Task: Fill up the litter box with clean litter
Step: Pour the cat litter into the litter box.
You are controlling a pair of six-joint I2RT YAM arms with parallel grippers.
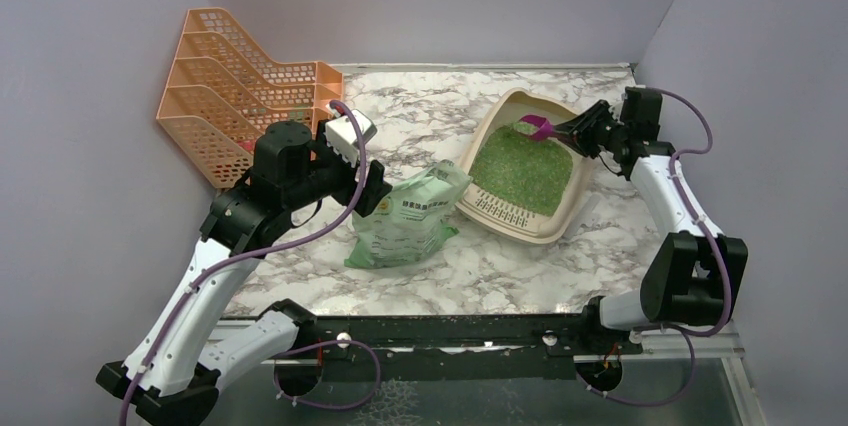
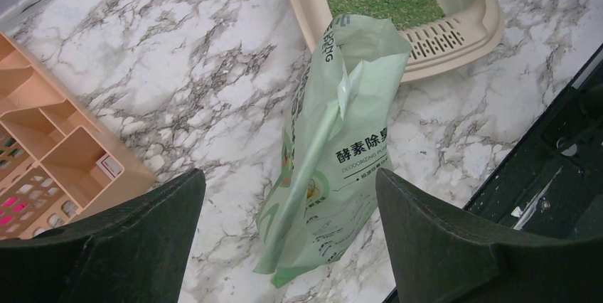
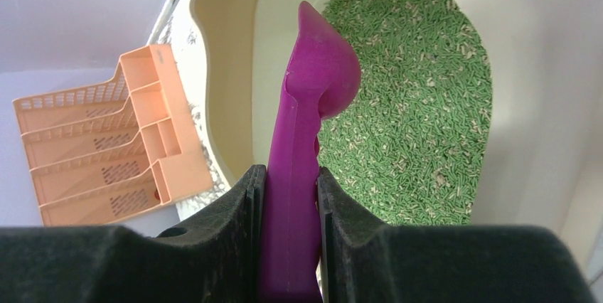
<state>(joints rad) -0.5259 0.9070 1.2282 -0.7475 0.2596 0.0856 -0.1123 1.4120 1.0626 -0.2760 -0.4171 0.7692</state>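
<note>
Now right claw (image 3: 291, 178) pinching magenta scoop (image 3: 313, 82), blade pointing straight over clean litter (image 3: 412, 104) in litter box (image 1: 505, 211); left claw (image 2: 288, 178) hanging wide open, empty, above bag (image 2: 341, 161).

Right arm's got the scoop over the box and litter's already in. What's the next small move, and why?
Probably lower the right end effector until the bowl of the magenta scoop meets the litter, to spread it. The scoop is clamped by its handle above the litter box, apparently clear of the granules; the bag rests on the table below the open left end effector.
</note>
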